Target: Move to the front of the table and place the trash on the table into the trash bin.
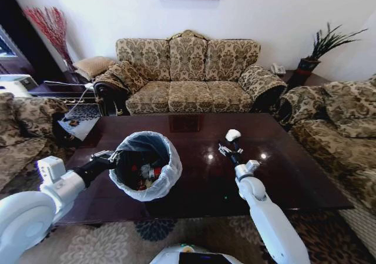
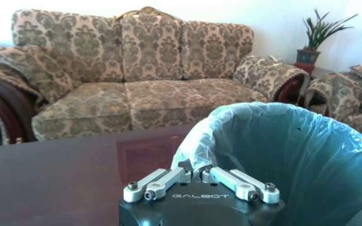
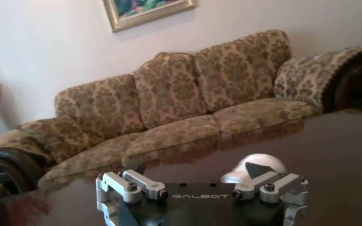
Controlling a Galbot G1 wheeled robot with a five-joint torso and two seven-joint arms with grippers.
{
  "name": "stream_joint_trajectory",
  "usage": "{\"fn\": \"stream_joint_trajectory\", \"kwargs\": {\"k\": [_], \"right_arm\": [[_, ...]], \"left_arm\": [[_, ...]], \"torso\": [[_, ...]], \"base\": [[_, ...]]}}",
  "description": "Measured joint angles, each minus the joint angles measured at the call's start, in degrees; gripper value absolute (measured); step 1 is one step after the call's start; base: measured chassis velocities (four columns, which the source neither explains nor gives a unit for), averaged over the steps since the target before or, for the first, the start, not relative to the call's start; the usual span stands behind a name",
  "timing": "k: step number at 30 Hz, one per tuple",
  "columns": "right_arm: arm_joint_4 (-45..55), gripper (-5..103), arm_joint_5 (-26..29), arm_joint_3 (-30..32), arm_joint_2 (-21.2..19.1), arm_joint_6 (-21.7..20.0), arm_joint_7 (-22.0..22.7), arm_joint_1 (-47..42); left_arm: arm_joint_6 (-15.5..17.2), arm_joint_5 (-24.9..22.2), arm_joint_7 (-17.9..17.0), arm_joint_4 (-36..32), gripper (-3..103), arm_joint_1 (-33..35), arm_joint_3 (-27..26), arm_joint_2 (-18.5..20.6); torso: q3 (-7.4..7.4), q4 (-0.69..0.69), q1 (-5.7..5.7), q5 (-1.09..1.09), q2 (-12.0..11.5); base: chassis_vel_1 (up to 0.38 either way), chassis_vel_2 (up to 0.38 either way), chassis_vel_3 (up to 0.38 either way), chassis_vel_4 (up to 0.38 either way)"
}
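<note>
Holding the trash bin (image 1: 145,164) by its near-left rim, left pincer (image 1: 109,156) clamped on the bag-lined edge, bin lifted or tipped above the worktop (image 1: 194,184) so its mouth faces the camera; likely kept there as a close receptacle, sparing the other arm a long carry. Inside, several bits of trash already lying at the bottom, red and white among them. Right pincer (image 1: 225,150) stretched out over mid-worktop, jaws spread wide, just short of a crumpled white paper (image 1: 232,134) resting on the glossy wood; probably lined up for a pick, paper not yet gripped. Sofa (image 1: 188,76) beyond the far edge, untouched. From the left wrist: pincer (image 2: 201,170) closed tight on the whitish bag (image 2: 197,141) folded over the rim, fingers meeting at the plastic; bluish liner wall of the bin (image 2: 294,155) curving off past it, dark worktop (image 2: 61,183) beneath. Grip at the rim judged a fair hold for a light bin, though thin plastic could slip. From the right wrist: pincer (image 3: 203,188) wide apart, nothing between the fingers; white paper (image 3: 256,167) sitting on the worktop (image 3: 344,155) near one finger, off centre, so some sideways correction seems needed before closing.
</note>
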Motion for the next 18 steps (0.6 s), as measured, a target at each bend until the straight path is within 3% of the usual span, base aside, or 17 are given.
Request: {"fn": "stream_joint_trajectory", "kwargs": {"k": [3,6,15,18], "right_arm": [[-7.20,100,-2.17,-1.38,1.80,1.98,1.05,4.95],[-14.26,100,-2.81,-2.97,4.07,2.65,2.63,10.72],[-28.50,100,-6.62,-4.34,10.26,3.91,4.14,20.70],[-32.49,100,-8.33,-4.50,12.25,4.70,3.61,22.54]], "left_arm": [[-0.02,-0.02,0.03,-0.01,3,0.18,-0.04,-0.16],[-0.05,-0.06,0.12,-0.03,3,0.25,-0.03,-0.16],[-0.08,-0.16,-0.06,0.01,3,0.34,-0.10,0.31],[-0.08,-0.17,-0.07,0.01,3,0.29,-0.01,0.46]], "torso": [[-0.01,0.06,-0.03,0.04,0.01],[0.01,0.00,0.00,0.03,0.00],[0.00,0.11,-0.01,-0.07,0.02],[0.00,0.07,0.00,-0.04,0.01]], "base": [[-0.291,-0.266,0.256,0.254],[-0.132,-0.213,0.158,0.183],[-0.023,-0.007,0.017,0.025],[0.020,0.053,-0.005,-0.026]]}}
